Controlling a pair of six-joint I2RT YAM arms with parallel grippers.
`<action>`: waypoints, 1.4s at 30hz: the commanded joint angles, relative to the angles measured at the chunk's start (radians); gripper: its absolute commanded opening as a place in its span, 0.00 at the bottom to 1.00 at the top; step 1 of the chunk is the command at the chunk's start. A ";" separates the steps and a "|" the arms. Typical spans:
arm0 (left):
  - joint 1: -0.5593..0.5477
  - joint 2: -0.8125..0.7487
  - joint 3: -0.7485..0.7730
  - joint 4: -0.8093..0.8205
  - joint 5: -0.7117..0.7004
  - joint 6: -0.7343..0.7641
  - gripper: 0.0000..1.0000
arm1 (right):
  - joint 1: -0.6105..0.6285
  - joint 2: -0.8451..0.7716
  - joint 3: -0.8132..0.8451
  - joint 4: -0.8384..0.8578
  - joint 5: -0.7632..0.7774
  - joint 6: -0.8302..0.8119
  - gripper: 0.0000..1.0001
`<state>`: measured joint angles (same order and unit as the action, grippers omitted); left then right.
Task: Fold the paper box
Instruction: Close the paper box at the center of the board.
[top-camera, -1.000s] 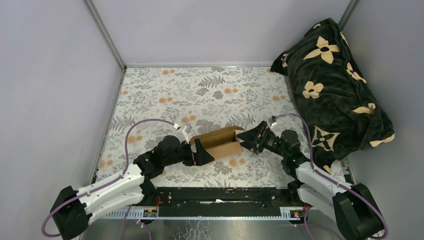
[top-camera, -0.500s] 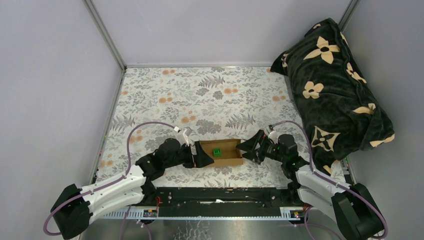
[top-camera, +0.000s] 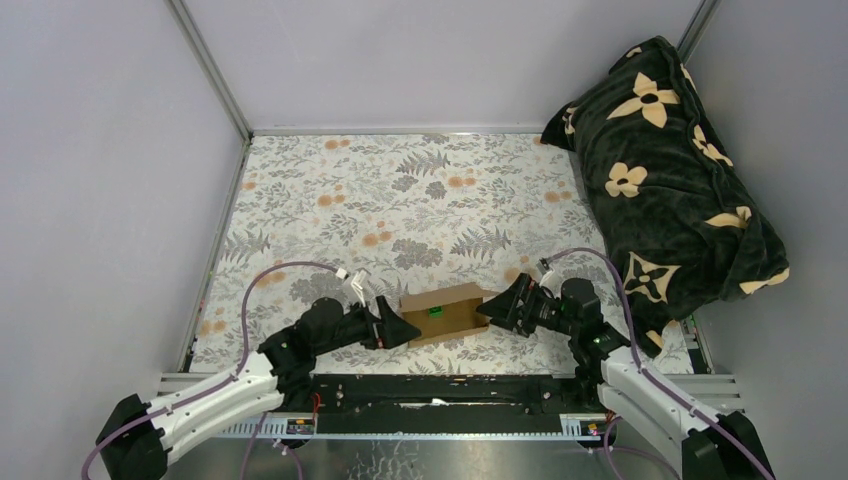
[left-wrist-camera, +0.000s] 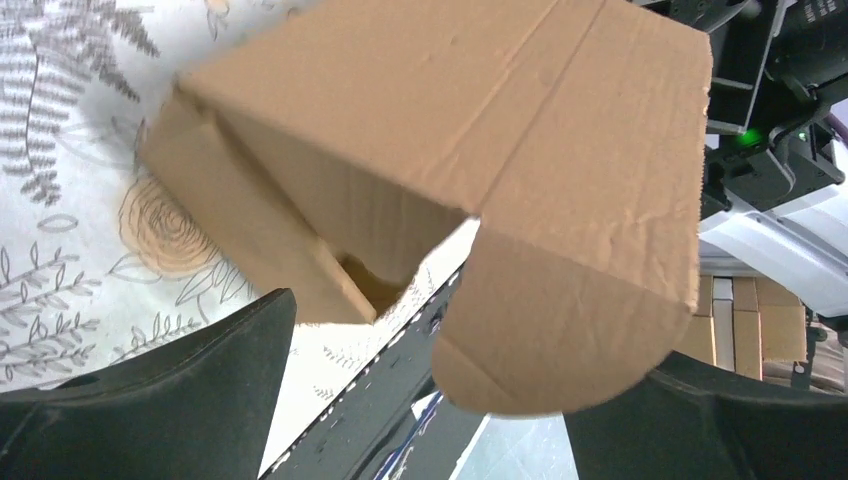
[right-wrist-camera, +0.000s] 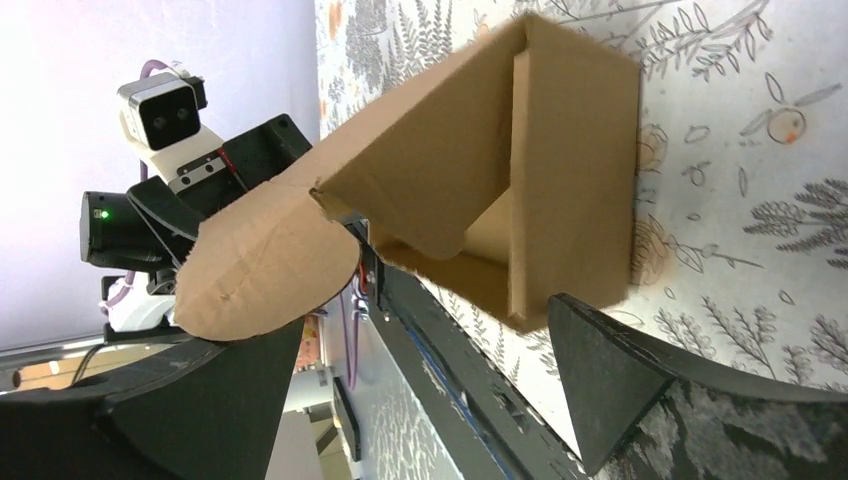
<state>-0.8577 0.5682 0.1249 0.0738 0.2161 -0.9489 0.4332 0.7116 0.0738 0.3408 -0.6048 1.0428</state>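
The paper box (top-camera: 452, 318) is a small brown cardboard box lying near the table's front edge, its top open. My left gripper (top-camera: 403, 327) stands open at its left end, and my right gripper (top-camera: 490, 308) stands open at its right end. In the left wrist view the paper box (left-wrist-camera: 450, 110) fills the top, and a rounded flap (left-wrist-camera: 560, 330) hangs down between the spread fingers of the left gripper (left-wrist-camera: 470, 340). In the right wrist view the paper box (right-wrist-camera: 575, 150) shows its open end, with a rounded flap (right-wrist-camera: 265, 260) over one finger of the right gripper (right-wrist-camera: 430, 320).
A tiny green cube (top-camera: 432, 310) sits inside the box. A dark blanket with cream flowers (top-camera: 670, 170) is heaped at the back right. The black rail (top-camera: 440, 390) runs along the near edge just below the box. Grey walls enclose the floral tabletop (top-camera: 400, 190).
Both arms have drawn back toward the near edge. The box has moved only a little, staying just above the rail. Both grippers stayed open.
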 joint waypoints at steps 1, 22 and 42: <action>-0.021 -0.061 -0.067 0.041 -0.052 -0.069 0.99 | 0.009 -0.068 -0.010 -0.128 -0.003 -0.080 1.00; -0.055 -0.237 0.444 -0.454 -0.118 0.058 0.99 | 0.009 -0.175 0.563 -0.932 0.271 -0.472 1.00; 0.017 0.555 0.640 -0.290 -0.133 0.278 0.93 | 0.008 0.036 0.679 -0.911 0.455 -0.565 0.92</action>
<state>-0.8467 1.1271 0.7799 -0.3279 0.0444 -0.7082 0.4370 0.7425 0.7361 -0.6151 -0.1524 0.4976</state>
